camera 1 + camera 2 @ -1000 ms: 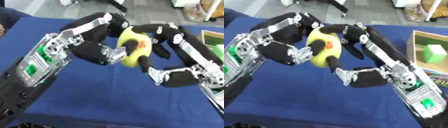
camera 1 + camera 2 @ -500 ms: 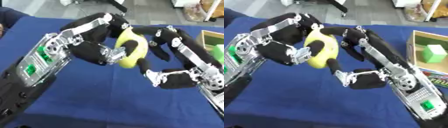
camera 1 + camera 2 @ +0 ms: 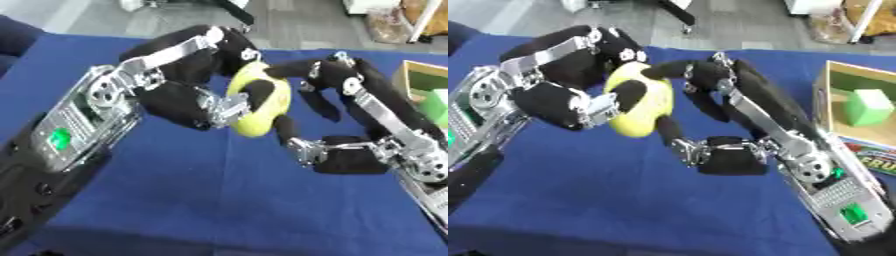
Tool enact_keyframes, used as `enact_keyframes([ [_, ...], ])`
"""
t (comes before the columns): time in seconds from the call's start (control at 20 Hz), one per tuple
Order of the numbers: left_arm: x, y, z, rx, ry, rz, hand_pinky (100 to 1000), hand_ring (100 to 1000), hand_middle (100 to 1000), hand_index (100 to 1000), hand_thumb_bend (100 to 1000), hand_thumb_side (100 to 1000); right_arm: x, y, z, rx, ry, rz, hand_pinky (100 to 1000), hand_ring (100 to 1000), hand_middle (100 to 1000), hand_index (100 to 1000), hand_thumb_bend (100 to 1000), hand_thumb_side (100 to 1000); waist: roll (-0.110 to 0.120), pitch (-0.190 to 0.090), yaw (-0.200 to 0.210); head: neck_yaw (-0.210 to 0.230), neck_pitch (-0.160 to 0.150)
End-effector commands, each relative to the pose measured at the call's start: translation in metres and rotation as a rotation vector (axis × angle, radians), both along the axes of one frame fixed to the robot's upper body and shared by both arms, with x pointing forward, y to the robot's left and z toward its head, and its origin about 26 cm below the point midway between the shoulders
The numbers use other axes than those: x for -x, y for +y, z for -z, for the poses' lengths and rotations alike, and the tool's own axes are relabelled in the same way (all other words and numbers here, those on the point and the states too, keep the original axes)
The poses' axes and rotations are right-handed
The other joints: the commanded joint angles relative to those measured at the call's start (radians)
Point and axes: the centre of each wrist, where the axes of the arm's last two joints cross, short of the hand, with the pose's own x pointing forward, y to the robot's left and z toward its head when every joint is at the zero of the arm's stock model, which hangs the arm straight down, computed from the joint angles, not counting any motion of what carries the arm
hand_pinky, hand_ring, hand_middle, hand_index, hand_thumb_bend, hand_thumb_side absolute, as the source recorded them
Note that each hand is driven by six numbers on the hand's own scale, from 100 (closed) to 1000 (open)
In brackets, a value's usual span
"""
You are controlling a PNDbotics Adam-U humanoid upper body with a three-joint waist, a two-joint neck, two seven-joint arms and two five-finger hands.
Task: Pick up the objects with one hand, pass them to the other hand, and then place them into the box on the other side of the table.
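A yellow rounded fruit-like object (image 3: 647, 111) is held above the blue table (image 3: 579, 200) in the middle of the view. My left hand (image 3: 557, 105) comes in from the left, fingers curled over the object's top and thumb across its front. From the right, my right hand (image 3: 728, 155) reaches in. Its fingers (image 3: 677, 69) hook over the top of the object and its thumb lies under the lower end. Both hands are shut on the object at once.
A wooden box (image 3: 830, 102) with a green inside stands at the table's right edge and holds a green cube (image 3: 869, 106). A printed colourful card (image 3: 878, 161) lies just in front of the box. Grey floor runs past the far edge.
My right hand's fingers are still over the top of the yellow object, which has turned between the hands. An orange patch seen on the object earlier is now out of sight. The left hand keeps its hold.
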Motion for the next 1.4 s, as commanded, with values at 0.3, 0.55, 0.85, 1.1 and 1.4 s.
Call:
enact_keyframes([
  [0.3, 0.004, -0.001, -0.018, 0.022, -0.031, 0.044, 672, 435, 383, 508, 100, 353, -0.001, 0.000, -0.009, -0.077, -0.048, 0.117, 100, 100, 100, 387, 100, 100, -0.010, -0.020, 0.003, 0.000, -0.002],
  [0.55, 0.004, -0.002, -0.019, 0.003, -0.044, 0.053, 679, 452, 403, 528, 100, 375, 0.000, 0.005, -0.008, -0.133, -0.035, 0.175, 100, 100, 100, 353, 100, 100, -0.011, -0.021, 0.005, 0.000, -0.002],
  [0.85, 0.003, 0.002, -0.021, -0.024, -0.089, 0.032, 704, 499, 459, 618, 100, 522, 0.000, 0.006, -0.010, -0.180, -0.045, 0.200, 100, 100, 100, 320, 100, 100, -0.012, -0.022, 0.004, 0.001, -0.002],
  [1.1, 0.002, 0.007, -0.020, -0.048, -0.135, -0.018, 725, 540, 510, 667, 169, 653, -0.001, 0.004, -0.011, -0.206, -0.045, 0.202, 100, 100, 100, 328, 100, 100, -0.012, -0.022, 0.002, 0.001, -0.002],
  [1.4, 0.000, 0.019, -0.020, -0.039, -0.179, -0.122, 735, 566, 539, 690, 202, 666, -0.002, 0.000, -0.013, -0.212, -0.041, 0.193, 100, 100, 100, 331, 100, 100, -0.012, -0.022, 0.000, -0.002, -0.002],
])
